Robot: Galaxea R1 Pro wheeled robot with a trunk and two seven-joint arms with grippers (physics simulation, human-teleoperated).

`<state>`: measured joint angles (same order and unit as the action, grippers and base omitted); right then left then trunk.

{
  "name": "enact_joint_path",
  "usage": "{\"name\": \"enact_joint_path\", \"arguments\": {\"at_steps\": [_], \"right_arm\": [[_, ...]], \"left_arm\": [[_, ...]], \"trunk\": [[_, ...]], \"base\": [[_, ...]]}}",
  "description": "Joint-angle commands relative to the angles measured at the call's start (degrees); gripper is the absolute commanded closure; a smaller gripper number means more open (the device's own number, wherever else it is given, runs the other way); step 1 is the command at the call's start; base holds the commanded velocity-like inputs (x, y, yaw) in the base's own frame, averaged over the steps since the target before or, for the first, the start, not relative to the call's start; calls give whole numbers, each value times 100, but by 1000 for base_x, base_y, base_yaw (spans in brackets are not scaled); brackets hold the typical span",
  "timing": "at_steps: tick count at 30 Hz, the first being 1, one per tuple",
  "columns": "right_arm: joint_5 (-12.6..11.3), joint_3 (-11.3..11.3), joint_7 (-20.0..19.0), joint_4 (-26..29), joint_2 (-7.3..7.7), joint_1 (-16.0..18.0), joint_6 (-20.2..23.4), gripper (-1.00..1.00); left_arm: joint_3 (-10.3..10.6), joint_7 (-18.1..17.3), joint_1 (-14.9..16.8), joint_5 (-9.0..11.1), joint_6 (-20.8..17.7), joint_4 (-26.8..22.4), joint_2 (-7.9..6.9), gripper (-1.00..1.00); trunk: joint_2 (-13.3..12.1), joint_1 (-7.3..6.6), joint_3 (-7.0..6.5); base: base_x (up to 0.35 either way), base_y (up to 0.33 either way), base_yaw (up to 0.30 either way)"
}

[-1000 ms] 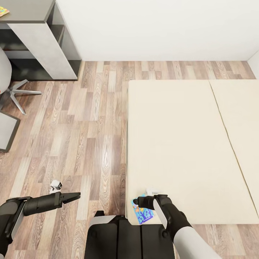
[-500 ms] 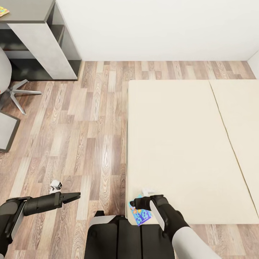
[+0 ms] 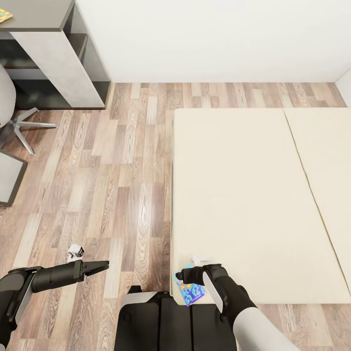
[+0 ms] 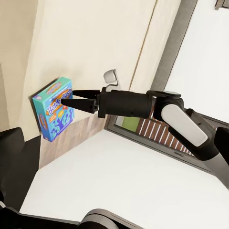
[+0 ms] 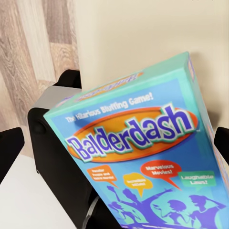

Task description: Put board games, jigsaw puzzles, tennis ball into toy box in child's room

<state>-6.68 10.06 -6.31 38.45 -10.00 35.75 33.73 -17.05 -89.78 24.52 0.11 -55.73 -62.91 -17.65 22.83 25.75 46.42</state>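
The right tool [image 3: 184, 278] is open at a board game [image 3: 191, 289], a light blue box with an orange oval logo and dark blue figures, lying at the near left corner of the bed [image 3: 243, 195]. In the left wrist view the tool [image 4: 71, 98] has its two fingers [image 4: 83, 93] open at the box [image 4: 52, 107], which lies on top of the bed [image 4: 86, 43] at its near corner. In the right wrist view the game [image 5: 143, 162] tilts across the frame, the word "Balderdash" readable in its oval, with pale bed [image 5: 143, 33] and plank floor [image 5: 33, 52] behind it. The left tool [image 3: 100, 266] hangs over the wood floor [image 3: 122, 170] well apart from the bed, its fingers wide open and holding nothing. A small white object [image 3: 75, 251] lies on the floor just beside the left arm, too small to identify. The bed shows two plain beige mattress sections with a seam between them. At the far left stands a grey tabletop [image 3: 34, 14] with a jigsaw puzzle [image 3: 5, 14] at its edge, partly cut off by the frame, and the legs of a chair [image 3: 24, 126] below it. A small white thing [image 3: 201, 259] sits on the bed just beyond the right tool; I cannot tell what it is.
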Motion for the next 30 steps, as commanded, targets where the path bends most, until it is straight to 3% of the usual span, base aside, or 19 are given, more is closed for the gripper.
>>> {"name": "enact_joint_path", "arguments": {"at_steps": [1,30], "right_arm": [[-49,4,14,8,0,1,28,-100],[-64,13,-231,206,0,2,37,-100]], "left_arm": [[1,-22,1,-3,-61,-2,-2,-100],[8,-22,1,-3,-61,-2,-1,-100]], "trunk": [[9,3,6],[9,3,6]], "base": [[0,0,0],[0,0,0]]}}
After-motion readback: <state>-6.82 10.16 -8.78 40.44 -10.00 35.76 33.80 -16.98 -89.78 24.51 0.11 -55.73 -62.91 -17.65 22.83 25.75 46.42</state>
